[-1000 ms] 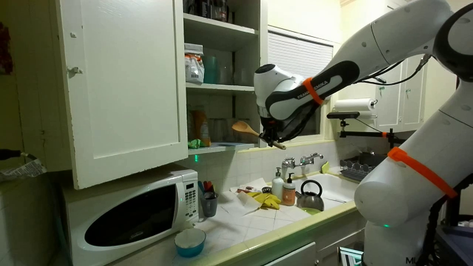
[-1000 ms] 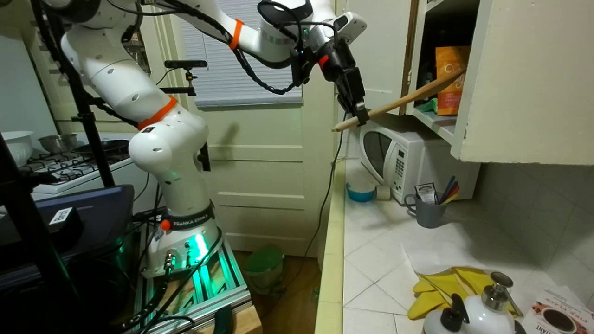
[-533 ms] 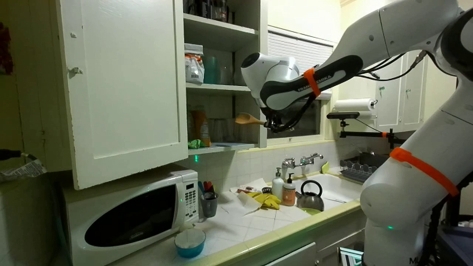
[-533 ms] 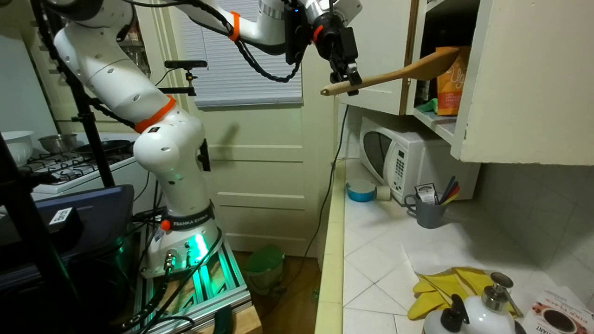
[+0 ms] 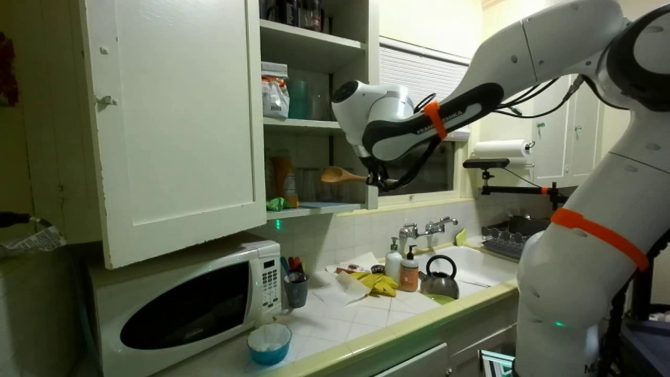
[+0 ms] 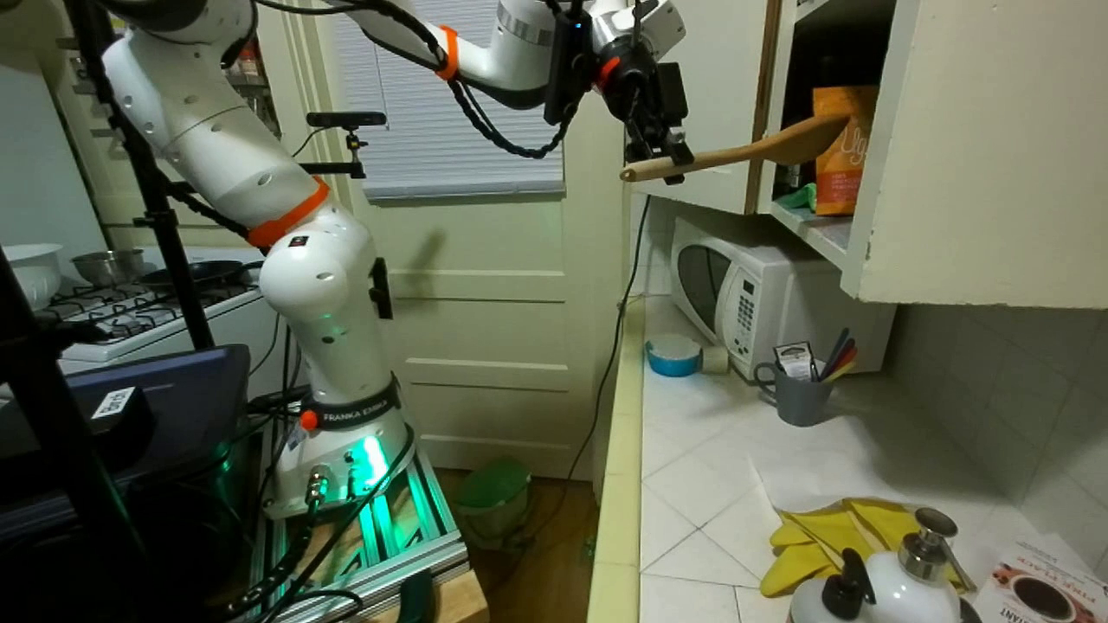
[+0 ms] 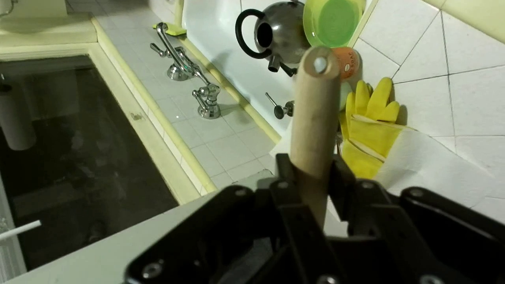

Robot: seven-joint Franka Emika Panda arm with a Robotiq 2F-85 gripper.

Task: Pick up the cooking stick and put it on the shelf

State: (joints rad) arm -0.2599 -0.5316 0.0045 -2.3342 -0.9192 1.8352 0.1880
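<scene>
Gripping the wooden spoon [image 6: 751, 152] in the Robotiq gripper [image 6: 673, 164], might topple the orange pouch [image 6: 841, 180], at three o'clock in an exterior view, by overreaching across the lowest shelf [image 6: 814, 230].

White microwave [image 5: 193, 306], blue bowl [image 5: 270, 356], yellow gloves [image 6: 822, 538], kettle [image 5: 439, 286]

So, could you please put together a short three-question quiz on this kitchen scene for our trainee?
1. Choose one: which of these stands nearest the microwave?
A the kettle
B the gray mug
C the orange soap bottle
2. True or false: the cooking stick is held in the air, off the shelf.
3. Fill the gap: the gripper grips the cooking stick by its ____, not by its wide end.
Key: 1 B; 2 true; 3 handle.
</scene>
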